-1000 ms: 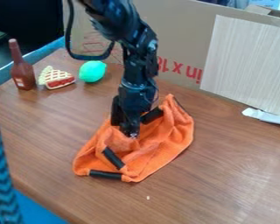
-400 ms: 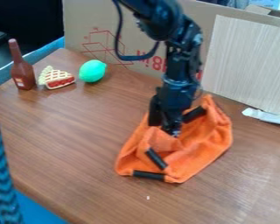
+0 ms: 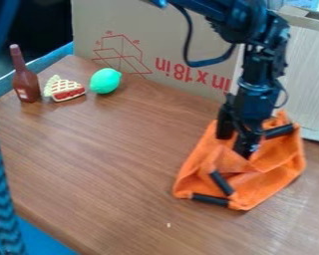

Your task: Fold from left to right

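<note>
An orange cloth (image 3: 272, 172) lies loosely folded and rumpled beneath the gripper (image 3: 235, 147), on the right side of the camera view. The fingers are spread apart, with orange fabric showing between them; whether any fabric is pinched, I cannot tell. Both tips meet the cloth in its upper middle part, and most of the fabric spreads below them and to both sides.

Three black strips mark the cloth: one (image 3: 279, 131) just beside the fingers, on their right; one (image 3: 221, 183) slanting below them; and one (image 3: 210, 199) farther below, along the bottom edge.

Well apart from the fingers, toward the upper left of the brown wooden table (image 3: 109, 164), are a green, rounded toy fruit (image 3: 105, 80), a toy pie slice (image 3: 68, 91) with a lattice top, and an upright brown bottle (image 3: 26, 85). Behind the fingers stands a cardboard box (image 3: 155, 35).
</note>
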Available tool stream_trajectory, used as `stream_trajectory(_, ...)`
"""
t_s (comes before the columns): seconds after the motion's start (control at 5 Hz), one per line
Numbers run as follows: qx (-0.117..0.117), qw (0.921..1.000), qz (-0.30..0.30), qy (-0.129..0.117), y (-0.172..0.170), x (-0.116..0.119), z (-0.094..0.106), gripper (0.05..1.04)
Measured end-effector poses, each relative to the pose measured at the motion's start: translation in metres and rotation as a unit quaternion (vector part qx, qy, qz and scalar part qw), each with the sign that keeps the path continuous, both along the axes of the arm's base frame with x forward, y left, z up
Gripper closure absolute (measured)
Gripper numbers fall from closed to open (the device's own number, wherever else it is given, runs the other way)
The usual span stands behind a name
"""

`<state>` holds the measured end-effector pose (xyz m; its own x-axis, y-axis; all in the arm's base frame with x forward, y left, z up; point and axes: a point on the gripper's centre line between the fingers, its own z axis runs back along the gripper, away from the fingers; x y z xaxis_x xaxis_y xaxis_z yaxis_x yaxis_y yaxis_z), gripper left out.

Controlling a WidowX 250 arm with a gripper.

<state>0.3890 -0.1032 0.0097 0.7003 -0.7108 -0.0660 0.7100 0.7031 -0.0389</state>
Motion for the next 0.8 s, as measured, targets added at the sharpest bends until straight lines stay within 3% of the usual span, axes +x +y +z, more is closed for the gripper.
stream_trajectory(0.4,0.032,0.9995,-0.001,0.001,0.014,-0.008,-0.02,0.084)
stream_trajectory(0.8,0.038,0.9992,-0.003,0.012,0.069,-0.049,-0.019,0.084)
